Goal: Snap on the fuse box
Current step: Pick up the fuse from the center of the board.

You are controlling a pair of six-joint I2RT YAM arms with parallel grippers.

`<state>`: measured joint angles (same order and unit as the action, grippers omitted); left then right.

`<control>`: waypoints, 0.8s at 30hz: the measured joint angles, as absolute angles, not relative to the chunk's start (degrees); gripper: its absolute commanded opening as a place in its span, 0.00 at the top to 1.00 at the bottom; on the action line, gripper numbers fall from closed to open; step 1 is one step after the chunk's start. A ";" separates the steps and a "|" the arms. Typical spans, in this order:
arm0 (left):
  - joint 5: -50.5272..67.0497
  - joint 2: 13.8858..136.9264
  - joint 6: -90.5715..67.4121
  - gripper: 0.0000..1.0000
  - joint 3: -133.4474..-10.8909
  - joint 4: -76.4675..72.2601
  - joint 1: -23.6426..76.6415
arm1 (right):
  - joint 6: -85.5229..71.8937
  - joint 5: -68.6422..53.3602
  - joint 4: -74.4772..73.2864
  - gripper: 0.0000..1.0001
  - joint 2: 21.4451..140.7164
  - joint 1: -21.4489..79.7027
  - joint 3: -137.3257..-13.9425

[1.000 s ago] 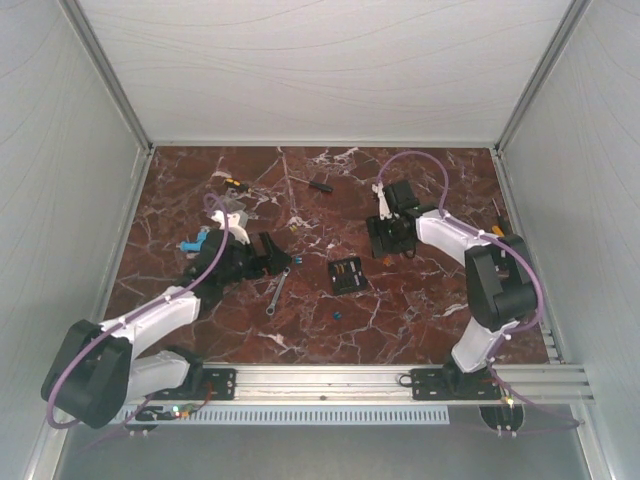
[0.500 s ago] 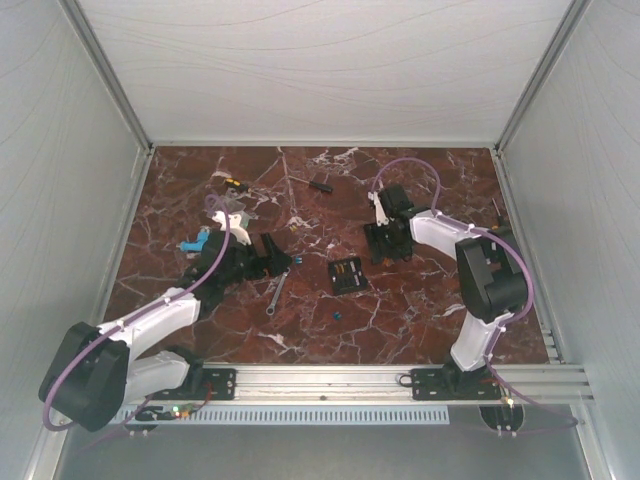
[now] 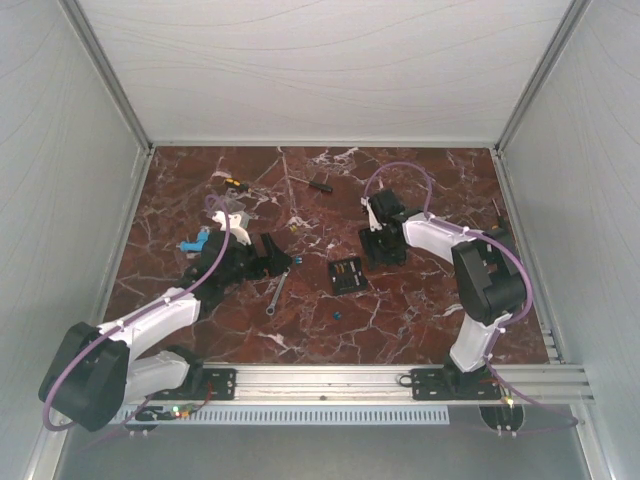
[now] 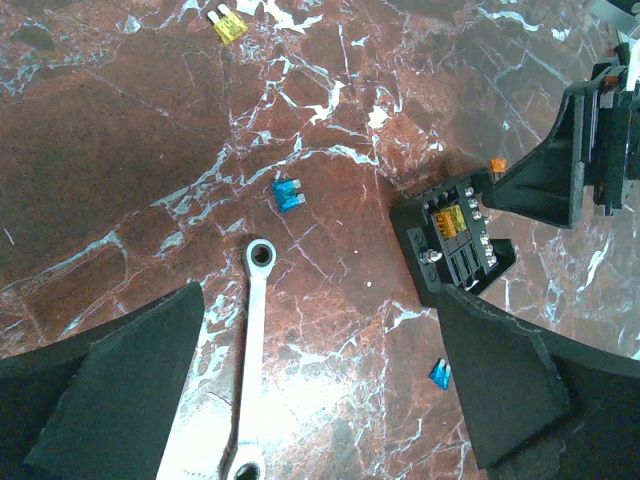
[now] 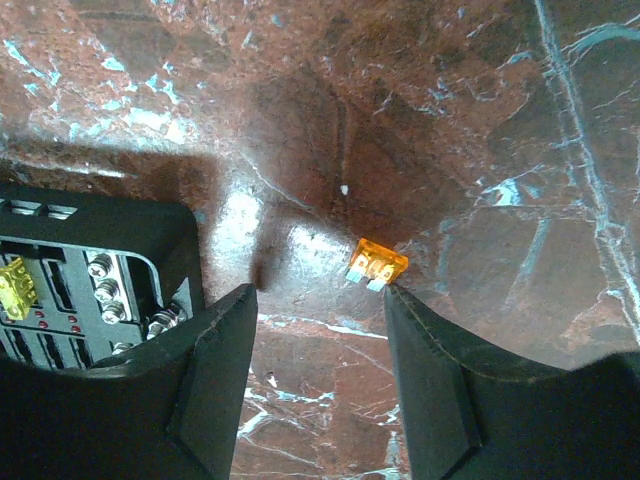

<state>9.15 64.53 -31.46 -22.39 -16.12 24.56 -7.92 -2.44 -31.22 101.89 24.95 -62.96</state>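
Fuse box (image 3: 347,275) lies mid-frame on the tabletop (image 3: 420,310); left gripper (image 3: 275,257) spread wide, empty, left of it; right gripper (image 3: 382,250) half-spread, empty, over an orange fuse (image 5: 376,264)

The fuse box (image 3: 347,274) is a small black square box with its top open, so you can see inside. It has a few orange-yellow fuses in its slots and little shiny screws along the rows. It lies flat with its open side up, turned a bit crooked, to the right of the silver wrench (image 3: 276,291), near it but not touching.
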 measured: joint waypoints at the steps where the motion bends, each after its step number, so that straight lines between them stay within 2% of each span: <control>1: 9.15 64.53 -31.46 0.00 -22.39 -16.12 24.56 | -8.05 -2.15 -31.46 0.49 101.89 25.17 -62.96; 15: 9.17 64.53 -31.48 0.00 -22.39 -16.14 24.56 | -16.14 6.46 -32.97 0.51 103.13 25.76 -65.60; 24: 9.17 64.53 -31.46 0.00 -22.39 -16.14 24.56 | -18.79 7.09 -33.30 0.61 105.12 25.23 -66.85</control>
